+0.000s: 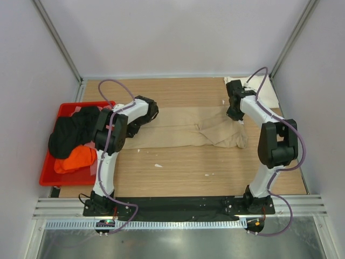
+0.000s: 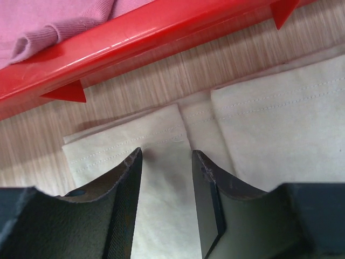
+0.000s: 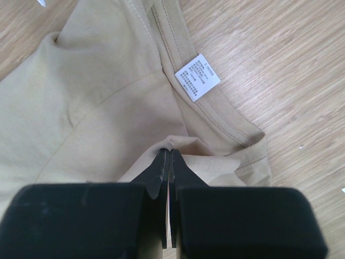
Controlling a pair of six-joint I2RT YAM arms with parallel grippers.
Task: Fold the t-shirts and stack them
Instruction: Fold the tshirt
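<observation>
the right fingers (image 3: 159, 168) are pressed shut on a small pucker of the tan t-shirt (image 3: 97, 108), just below the collar (image 3: 215, 114) with its white label (image 3: 197, 77). that pinch most likely anchors the neck end so the cloth can be pulled flat. the left fingers (image 2: 128, 181) stand apart, gripping nothing, straddling a stitched hem edge of the same shirt right beside the red bin (image 2: 135, 38). they look poised to close on that edge. from above, the tan t-shirt (image 1: 183, 129) lies stretched lengthwise across the worktop (image 1: 188, 172) between the two arms, partly gathered toward the right. its sides are already folded in. the bin at the left holds the waiting black t-shirt (image 1: 73, 129), orange t-shirt (image 1: 75, 159) and pink t-shirt (image 2: 54, 21). a cream-white t-shirt (image 1: 264, 89) lies at the far right corner.
</observation>
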